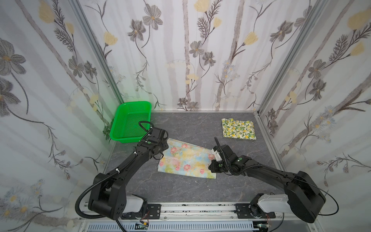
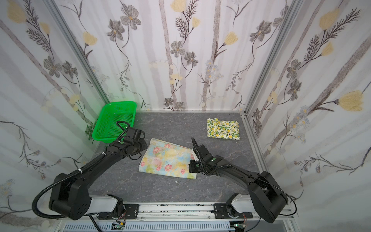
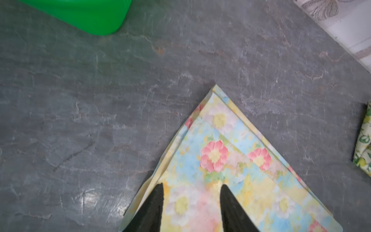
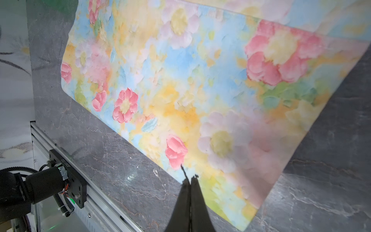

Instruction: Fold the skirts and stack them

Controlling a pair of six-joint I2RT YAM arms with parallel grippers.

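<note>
The pastel blue-yellow skirt with pink flowers (image 1: 186, 160) (image 2: 168, 160) lies folded flat in the middle of the dark table. Its layered far corner (image 3: 216, 120) shows in the left wrist view. My left gripper (image 3: 191, 187) hovers open over that corner with nothing between its fingers (image 3: 158, 200). My right gripper (image 4: 189, 179) is shut and empty above the skirt's (image 4: 170, 80) near right edge. The cream lemon-print skirt (image 1: 239, 128) (image 2: 223, 128) lies folded at the back right, apart from both grippers. Its edge (image 3: 364, 140) shows in the left wrist view.
A green perforated basket (image 1: 130, 122) (image 2: 114, 122) (image 3: 80, 14) stands at the back left, just behind my left wrist. Flowered walls close in the table on three sides. A metal rail (image 1: 200, 209) (image 4: 66, 160) runs along the front edge.
</note>
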